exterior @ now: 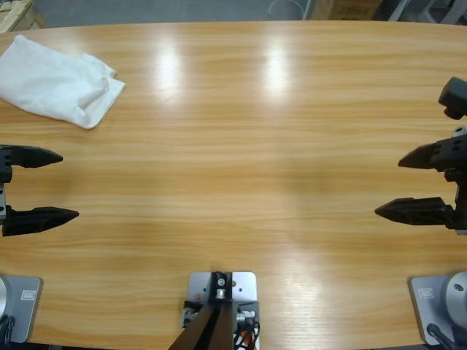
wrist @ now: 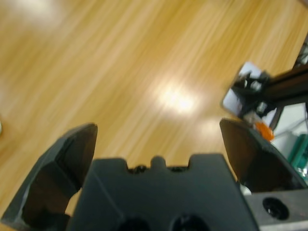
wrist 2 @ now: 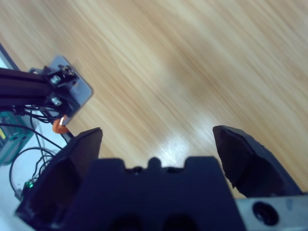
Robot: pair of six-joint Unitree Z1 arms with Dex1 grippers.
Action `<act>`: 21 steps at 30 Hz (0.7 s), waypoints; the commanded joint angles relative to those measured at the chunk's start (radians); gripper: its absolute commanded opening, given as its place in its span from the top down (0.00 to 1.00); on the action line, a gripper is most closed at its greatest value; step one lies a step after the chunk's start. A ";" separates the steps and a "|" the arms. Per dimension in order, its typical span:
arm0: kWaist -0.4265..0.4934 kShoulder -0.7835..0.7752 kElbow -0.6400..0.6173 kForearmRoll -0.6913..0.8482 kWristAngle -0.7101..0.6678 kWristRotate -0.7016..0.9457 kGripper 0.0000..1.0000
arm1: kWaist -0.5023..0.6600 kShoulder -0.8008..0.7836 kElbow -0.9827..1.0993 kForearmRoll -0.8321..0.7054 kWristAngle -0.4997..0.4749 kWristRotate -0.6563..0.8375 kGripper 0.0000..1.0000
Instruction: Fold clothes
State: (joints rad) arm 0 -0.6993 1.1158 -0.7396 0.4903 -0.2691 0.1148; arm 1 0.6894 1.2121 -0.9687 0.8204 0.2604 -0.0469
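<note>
The clothes are one white T-shirt, lying folded into a loose bundle at the far left corner of the wooden table. My left gripper sits at the left edge, open, with nothing between its jaws, well nearer the front than the shirt. At the right edge my right gripper is open too and holds nothing. Both wrist views show only bare wood between the spread jaws of the left gripper and the right gripper; the shirt does not appear in either.
The table's far edge runs along the top of the high view, with floor and boxes beyond it. Wood grain and two bright light reflections fill the middle.
</note>
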 commanded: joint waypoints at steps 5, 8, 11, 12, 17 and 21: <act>-0.026 -0.038 0.186 -0.298 -0.018 0.051 0.00 | 0.014 0.076 0.040 -0.168 0.038 -0.026 0.03; -0.077 -0.002 0.208 -0.357 -0.024 0.117 0.00 | 0.014 0.079 0.096 -0.253 0.031 -0.028 0.03; -0.085 0.029 0.205 -0.372 -0.016 0.128 0.00 | 0.015 0.079 0.182 -0.352 0.006 -0.028 0.03; -0.085 0.037 0.205 -0.372 -0.015 0.128 0.00 | 0.015 0.076 0.194 -0.370 -0.001 -0.029 0.03; -0.085 0.060 0.207 -0.372 -0.012 0.143 0.00 | 0.015 0.090 0.251 -0.467 -0.020 -0.027 0.03; -0.085 0.055 0.208 -0.371 -0.007 0.140 0.00 | 0.015 0.121 0.251 -0.481 -0.029 -0.041 0.03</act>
State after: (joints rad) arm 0 -0.7719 1.1439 -0.5688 0.1287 -0.2780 0.2412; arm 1 0.6907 1.2675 -0.7630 0.3826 0.2563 -0.0632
